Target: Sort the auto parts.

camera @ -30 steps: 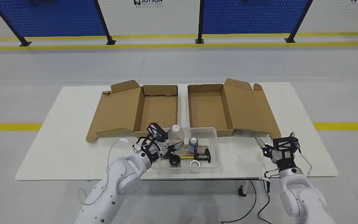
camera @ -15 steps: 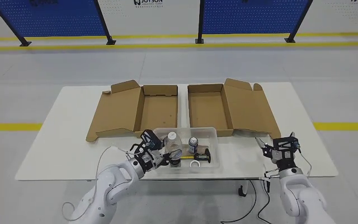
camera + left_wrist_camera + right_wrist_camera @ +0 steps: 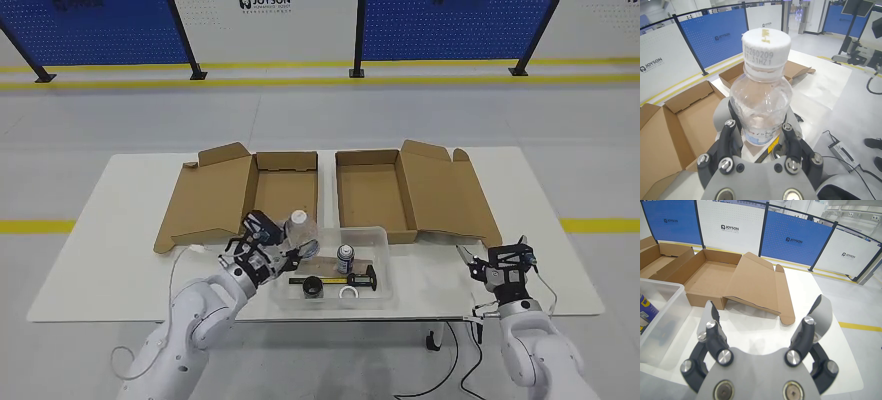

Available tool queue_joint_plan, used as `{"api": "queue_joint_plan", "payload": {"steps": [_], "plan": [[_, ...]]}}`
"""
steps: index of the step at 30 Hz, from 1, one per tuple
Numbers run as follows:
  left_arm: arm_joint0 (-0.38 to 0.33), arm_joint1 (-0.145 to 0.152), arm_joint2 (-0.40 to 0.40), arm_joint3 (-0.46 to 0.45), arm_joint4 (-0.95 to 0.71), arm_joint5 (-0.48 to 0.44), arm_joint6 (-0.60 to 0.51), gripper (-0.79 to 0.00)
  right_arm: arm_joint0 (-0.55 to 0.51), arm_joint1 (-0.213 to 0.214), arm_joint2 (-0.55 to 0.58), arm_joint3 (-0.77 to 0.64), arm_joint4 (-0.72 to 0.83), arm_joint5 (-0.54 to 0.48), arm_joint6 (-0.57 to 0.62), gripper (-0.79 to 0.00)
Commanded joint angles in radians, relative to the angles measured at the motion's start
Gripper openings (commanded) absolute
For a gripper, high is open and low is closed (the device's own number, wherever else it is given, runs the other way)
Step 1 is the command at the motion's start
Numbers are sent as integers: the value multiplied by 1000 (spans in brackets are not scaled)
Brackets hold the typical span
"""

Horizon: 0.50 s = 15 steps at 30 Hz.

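The clear bottle, clamped at its lower body in the left claw, points cap-first toward the left cardboard box, just beside its near wall

The bottle is clear, with a white cap stamped in dark digits and a white, blue and red label. The left box and right box are plain brown cardboard, the table white, the bin frosted see-through and the can blue with yellow. The right gripper is silver with black links, and the screens are blue and white, finely dotted
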<state>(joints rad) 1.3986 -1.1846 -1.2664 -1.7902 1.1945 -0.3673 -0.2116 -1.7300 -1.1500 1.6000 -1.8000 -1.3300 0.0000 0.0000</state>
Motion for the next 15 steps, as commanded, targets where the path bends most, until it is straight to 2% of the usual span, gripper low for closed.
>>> {"api": "queue_joint_plan", "payload": {"steps": [1,8,15], "plan": [[-35,-6,18,19,2,47,12,-785,0,0,0,0,0,0,0,0],[-166,-37,109,164,48,216,57,-785,0,0,0,0,0,0,0,0],[-264,-62,169,331,100,324,109,-785,0,0,0,0,0,0,0,0]]}}
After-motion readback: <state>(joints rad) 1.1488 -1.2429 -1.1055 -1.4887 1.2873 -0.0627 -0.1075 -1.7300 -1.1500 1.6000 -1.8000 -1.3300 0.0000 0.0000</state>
